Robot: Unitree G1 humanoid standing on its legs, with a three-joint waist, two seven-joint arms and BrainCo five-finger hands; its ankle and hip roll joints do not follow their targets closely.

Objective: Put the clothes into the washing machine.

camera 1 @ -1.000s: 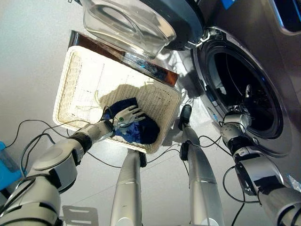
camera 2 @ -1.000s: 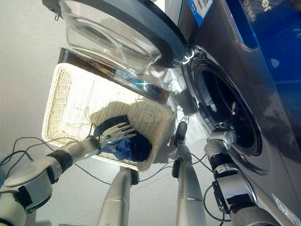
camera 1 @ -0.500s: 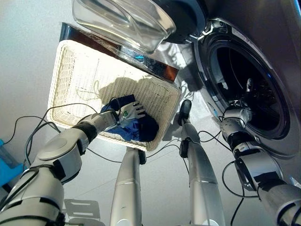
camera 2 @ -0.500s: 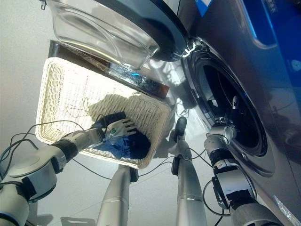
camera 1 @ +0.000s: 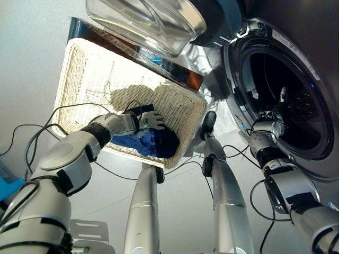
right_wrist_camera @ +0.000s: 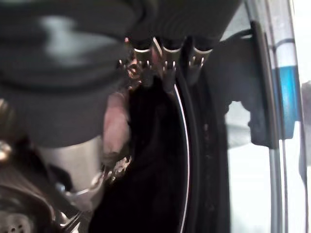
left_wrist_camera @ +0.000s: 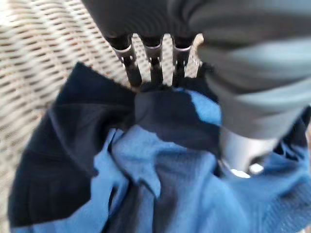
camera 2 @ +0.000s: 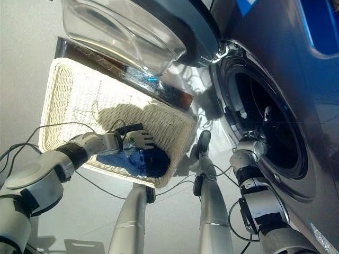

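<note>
A heap of blue and dark blue clothes (camera 1: pixel 151 143) lies in the near corner of a white wicker basket (camera 1: pixel 69 90) on the floor. My left hand (camera 1: pixel 152 120) rests on top of the heap. In the left wrist view its fingers (left_wrist_camera: pixel 155 60) sink into a bunched dark fold of the cloth (left_wrist_camera: pixel 160 179), with the thumb pressed against the lighter blue cloth. The washing machine's drum opening (camera 1: pixel 286 90) gapes dark at the right, its glass door (camera 1: pixel 153 21) swung out above the basket. My right hand (camera 1: pixel 263 129) sits at the lower rim of that opening.
The open door hangs over the basket's far edge. The basket's far half shows bare wicker. Pale floor surrounds the basket on the left, where something blue (camera 1: pixel 8 185) stands at the edge.
My left hand's fingers, spread flat on the clothes a second ago, have begun to close into the cloth, and the hand has edged toward the basket's far side. The camera has shifted slightly. The right hand has stayed put.
</note>
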